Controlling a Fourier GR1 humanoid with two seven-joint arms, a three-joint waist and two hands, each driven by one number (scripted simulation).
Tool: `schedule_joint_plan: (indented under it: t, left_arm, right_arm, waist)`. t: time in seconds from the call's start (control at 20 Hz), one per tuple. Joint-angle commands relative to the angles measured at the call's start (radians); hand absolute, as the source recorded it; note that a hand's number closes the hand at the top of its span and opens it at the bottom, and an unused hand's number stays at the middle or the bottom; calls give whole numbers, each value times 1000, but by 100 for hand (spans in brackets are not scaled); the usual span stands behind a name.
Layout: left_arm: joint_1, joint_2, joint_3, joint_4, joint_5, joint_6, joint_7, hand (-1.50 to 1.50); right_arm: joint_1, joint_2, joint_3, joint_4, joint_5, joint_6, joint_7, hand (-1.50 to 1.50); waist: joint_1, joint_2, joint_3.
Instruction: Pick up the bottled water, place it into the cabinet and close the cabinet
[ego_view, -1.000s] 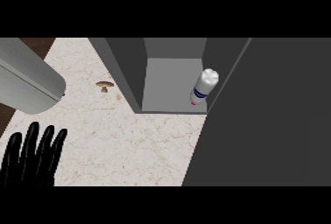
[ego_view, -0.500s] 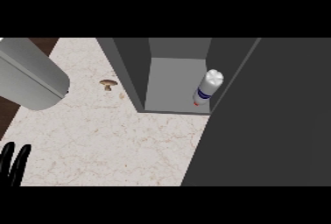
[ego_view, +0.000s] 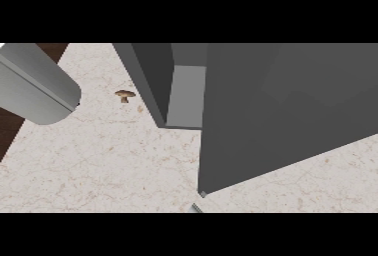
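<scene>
Though the cabinet door (ego_view: 288, 110) mostly covers its opening, neither hand shows, so grip unknown.

Cabinet door (ego_view: 295, 110) ajar — mushroom (ego_view: 124, 95) on counter (ego_view: 96, 165) beside it.

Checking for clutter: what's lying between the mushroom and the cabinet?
Nothing; the head view shows only a bare strip of counter between the mushroom and the cabinet.
</scene>
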Motion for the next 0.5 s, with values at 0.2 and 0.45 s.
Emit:
schedule_joint_plan:
  t: [0.2,0.45]
  left_arm:
    - [119,45,206,10,170,-167,-2,-150]
    - [174,31,300,71,239,-291,-15,-150]
  right_arm:
    - [-395,79,2,163,-161,-208,153,150]
    - [-566,81,-224,300,-330,-170,112,150]
  waist:
    - [-9,-9,-2]
    - [-15,-8,-1]
